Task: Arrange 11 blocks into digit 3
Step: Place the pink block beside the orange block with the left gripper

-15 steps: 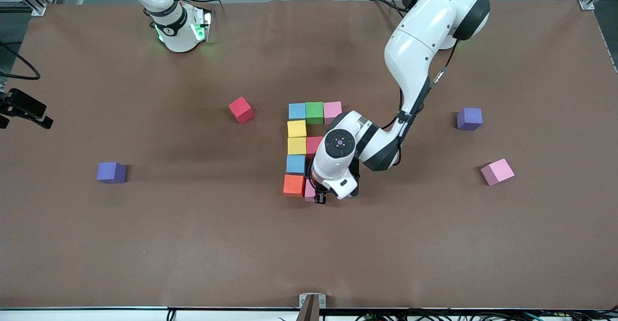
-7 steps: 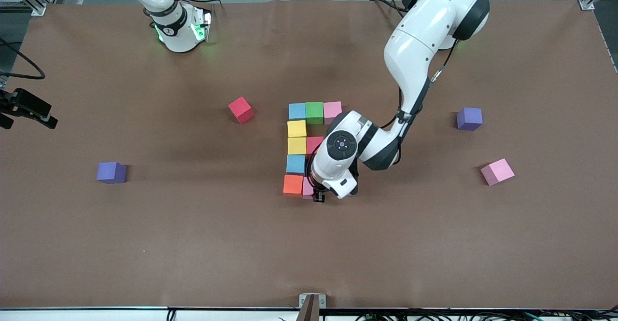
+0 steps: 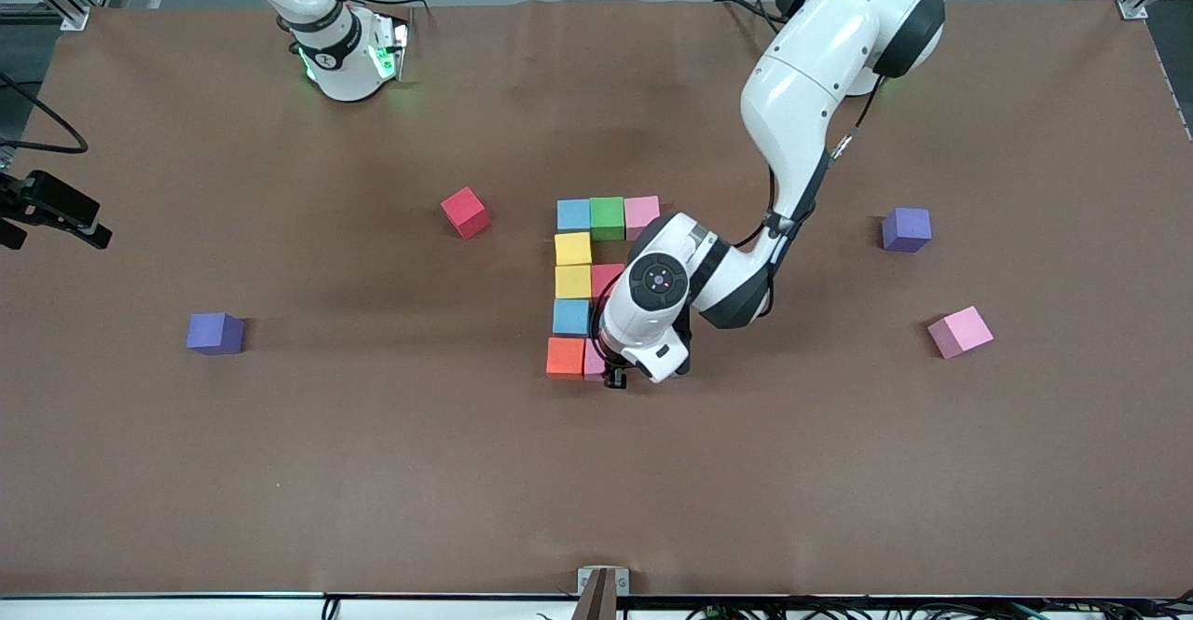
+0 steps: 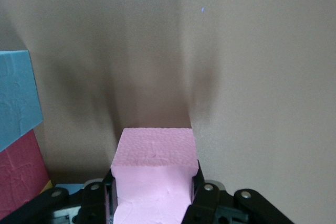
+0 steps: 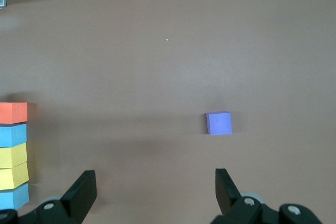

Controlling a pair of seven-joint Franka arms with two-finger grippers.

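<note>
Pink block (image 4: 154,174) clamped in left tool (image 4: 152,203), touching orange block (image 3: 566,357)

Even overhead light fills my workspace; the brown table (image 3: 373,471) shows soft shadows beside each cube. In my left wrist view, a dark blurred shadow streaks above the pink block (image 4: 154,166).

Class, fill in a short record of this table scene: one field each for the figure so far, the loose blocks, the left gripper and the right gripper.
figure: eight cubes visible, from the light blue, green and pink row down to the orange cube
loose blocks: red cube, pink cube, two purple cubes
left gripper: shut on a pink block, low beside the orange cube
right gripper: open, waiting
</note>
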